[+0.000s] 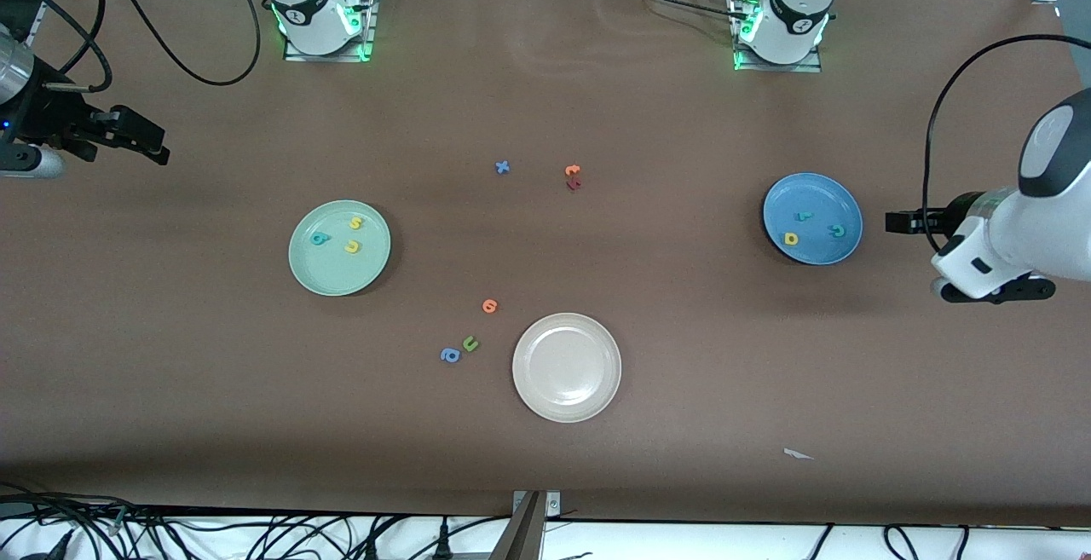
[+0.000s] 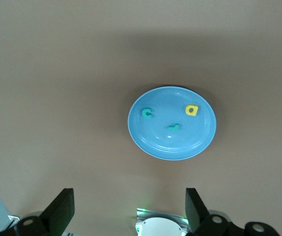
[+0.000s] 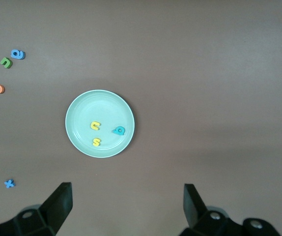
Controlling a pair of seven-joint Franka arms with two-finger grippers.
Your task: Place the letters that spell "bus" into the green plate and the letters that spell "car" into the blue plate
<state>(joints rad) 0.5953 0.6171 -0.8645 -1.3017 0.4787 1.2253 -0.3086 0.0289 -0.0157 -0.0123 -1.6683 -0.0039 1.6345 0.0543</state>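
Toward the right arm's end of the surface [image 1: 648, 108], the green plate [image 1: 317, 268] is lying flat with the teal "b" [image 1: 319, 239], the yellow "u" [image 1: 353, 246] and the yellow "s" [image 1: 355, 222] resting inside it, apart from one another. Toward the left arm's end, the blue plate [image 1: 812, 192] is holding the teal "c" [image 1: 837, 231], the yellow "a" [image 1: 791, 239] and the teal "r" [image 1: 804, 216].

Between the plates, a cream-white plate [image 1: 567, 402] is sitting nearer the front camera, with an orange letter [image 1: 489, 306], a green "u" [image 1: 470, 343] and a blue "a" [image 1: 450, 355] just beside it. A blue "x" [image 1: 503, 167] and an orange and dark red pair [image 1: 574, 176] are lying nearer the bases.

The right tool [image 3: 126, 204] is hanging over the bare surface at its own end, fingers spread apart and holding nothing. The left tool [image 2: 128, 209] is hovering over the surface beside the blue plate, fingers likewise apart and holding nothing.
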